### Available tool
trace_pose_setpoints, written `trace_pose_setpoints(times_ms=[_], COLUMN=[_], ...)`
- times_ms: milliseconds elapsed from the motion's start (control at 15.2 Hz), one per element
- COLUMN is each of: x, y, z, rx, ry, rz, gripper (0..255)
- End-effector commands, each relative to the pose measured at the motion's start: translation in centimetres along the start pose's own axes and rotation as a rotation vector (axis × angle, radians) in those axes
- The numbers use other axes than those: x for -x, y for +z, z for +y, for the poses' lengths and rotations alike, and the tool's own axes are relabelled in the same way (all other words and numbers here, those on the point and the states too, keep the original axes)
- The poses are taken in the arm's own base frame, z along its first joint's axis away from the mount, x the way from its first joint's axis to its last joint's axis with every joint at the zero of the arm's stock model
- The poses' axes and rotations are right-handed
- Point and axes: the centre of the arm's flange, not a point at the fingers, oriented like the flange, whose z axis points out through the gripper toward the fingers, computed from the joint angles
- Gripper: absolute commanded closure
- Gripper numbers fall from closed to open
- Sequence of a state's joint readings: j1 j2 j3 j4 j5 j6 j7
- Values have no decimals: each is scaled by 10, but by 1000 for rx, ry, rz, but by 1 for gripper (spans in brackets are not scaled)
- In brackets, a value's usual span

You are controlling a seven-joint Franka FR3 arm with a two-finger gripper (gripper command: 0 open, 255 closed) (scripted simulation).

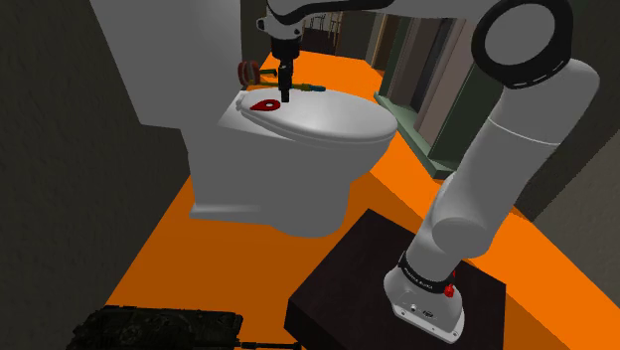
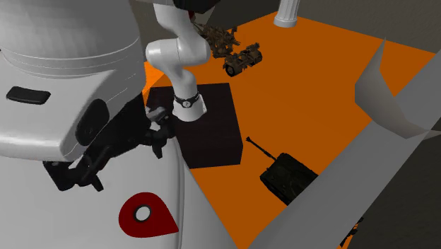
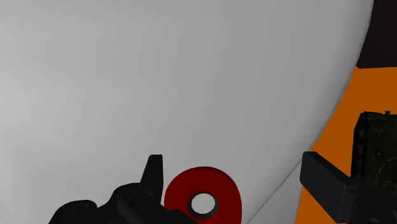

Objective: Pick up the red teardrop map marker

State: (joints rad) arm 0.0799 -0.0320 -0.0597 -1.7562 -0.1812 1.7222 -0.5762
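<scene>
Toilet lid with red teardrop marker near spread pincer

Red marker: part cut off at the wrist view's edge.
Dark tank: lower part cut off in shoulder view.

Setting: bathroom in a home. Evidence: white toilet with its lid closed and a cistern behind it, standing against a dark wall. Orange floor. A toy tank lies on the floor, so domestic.
</scene>
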Motion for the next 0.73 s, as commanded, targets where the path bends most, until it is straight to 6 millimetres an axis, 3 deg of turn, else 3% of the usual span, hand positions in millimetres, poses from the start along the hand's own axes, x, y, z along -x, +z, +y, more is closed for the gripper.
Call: trace_pose_setpoints(times_ms=[0,264,660], x=[-24,-70,-73], y=[0,-2,29], z=[6,16,11], rx=[3,9,9], ry=[-84,-223,-223], rz=[-2,-6,-6], gripper=[0,0,0])
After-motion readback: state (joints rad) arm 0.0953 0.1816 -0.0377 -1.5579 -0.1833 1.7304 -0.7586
